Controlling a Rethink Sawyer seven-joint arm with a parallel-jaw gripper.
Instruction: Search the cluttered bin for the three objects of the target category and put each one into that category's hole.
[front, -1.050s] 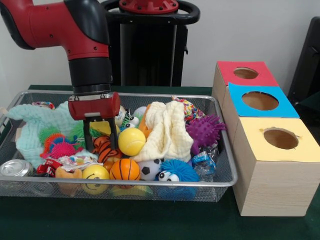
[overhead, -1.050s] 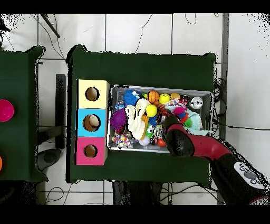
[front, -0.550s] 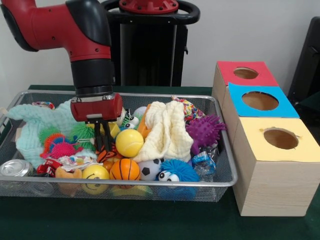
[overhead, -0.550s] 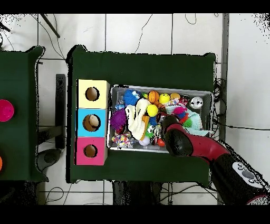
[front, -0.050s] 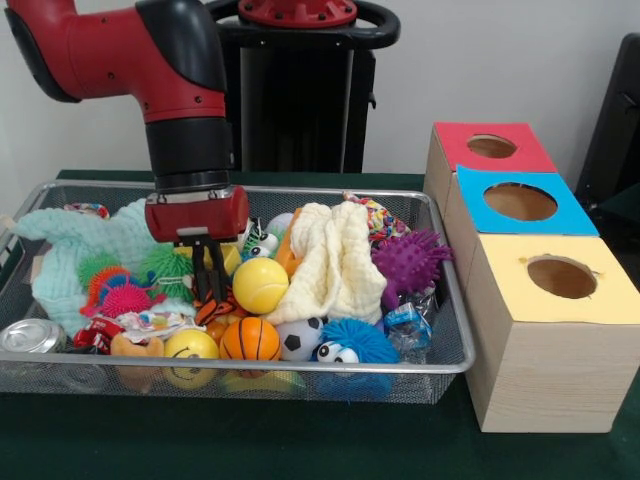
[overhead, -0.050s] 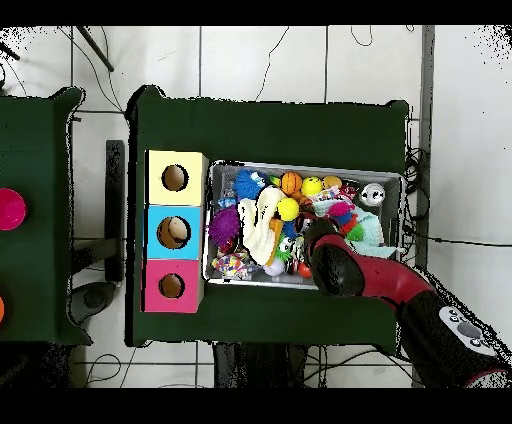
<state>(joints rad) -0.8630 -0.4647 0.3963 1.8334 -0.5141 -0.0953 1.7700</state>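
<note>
- Plain white wall (front, -0.050s: 480, 60) fills the upper right of the front view.
- Dark green tabletop (front, -0.050s: 300, 440) runs along the bottom.
- Overhead: pale tiled floor (overhead, -0.050s: 260, 60) up top, cables trailing across it.
- Second green table (overhead, -0.050s: 30, 150) at the left edge.

Gripper down in the cluttered bin

The gripper (front, -0.050s: 208, 283) sits in the wire bin (front, -0.050s: 440, 360), fingers close together on an orange striped toy (front, -0.050s: 214, 304), just left of the yellow ball (front, -0.050s: 261, 285).

You see a dark green table (front, -0.050s: 300, 450) carrying a wire mesh bin (front, -0.050s: 455, 345) and, just beside it, a row of three wooden boxes (front, -0.050s: 540, 370) with red, blue and yellow holed tops.
</note>
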